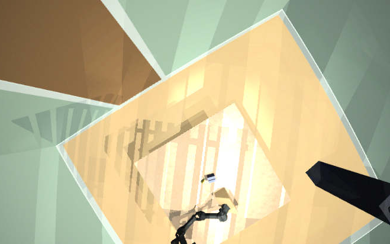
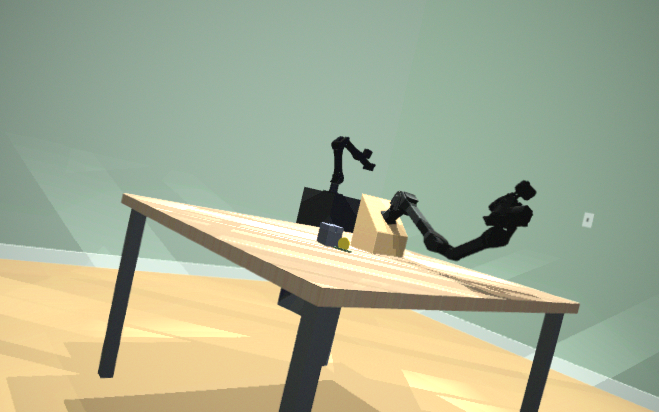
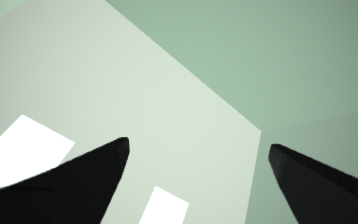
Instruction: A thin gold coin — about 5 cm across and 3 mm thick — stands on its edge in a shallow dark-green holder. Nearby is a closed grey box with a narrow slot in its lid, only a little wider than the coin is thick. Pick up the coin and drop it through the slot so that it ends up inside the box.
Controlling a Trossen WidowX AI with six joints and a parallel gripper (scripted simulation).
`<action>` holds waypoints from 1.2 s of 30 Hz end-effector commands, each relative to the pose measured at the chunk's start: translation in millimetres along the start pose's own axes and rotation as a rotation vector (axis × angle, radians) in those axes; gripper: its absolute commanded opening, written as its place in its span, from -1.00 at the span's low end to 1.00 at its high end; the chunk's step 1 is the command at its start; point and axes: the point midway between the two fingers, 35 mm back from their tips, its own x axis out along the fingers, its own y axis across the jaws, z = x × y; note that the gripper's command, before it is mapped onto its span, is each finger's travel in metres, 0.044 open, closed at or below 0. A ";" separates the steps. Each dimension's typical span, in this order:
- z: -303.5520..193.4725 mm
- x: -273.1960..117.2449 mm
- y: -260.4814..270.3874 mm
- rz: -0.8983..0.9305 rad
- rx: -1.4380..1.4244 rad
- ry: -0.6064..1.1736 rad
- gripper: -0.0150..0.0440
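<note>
The gold coin (image 1: 203,180) (image 2: 343,243) stands on edge in the low dark-green holder, of which a thin strip (image 2: 349,250) shows below it. The closed grey box (image 1: 210,176) (image 2: 329,234) stands on the table right beside the coin; in the top view its pale lid has a thin dark line, seemingly the slot. My gripper (image 3: 198,147) is open and empty in the wrist view, which shows only wall and ceiling. The arm on the wooden block reaches away from coin and box in the exterior view; its fingers are too dark to make out there.
A wooden block (image 1: 223,196) (image 2: 378,227) bears an arm near the box. Behind the table, a black pedestal (image 1: 351,192) (image 2: 309,206) bears another arm. The table edge (image 2: 219,245) runs along the near side in the exterior view.
</note>
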 end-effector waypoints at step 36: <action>-487.7 -39.7 -93.1 -0.255 -0.571 1.952 0.05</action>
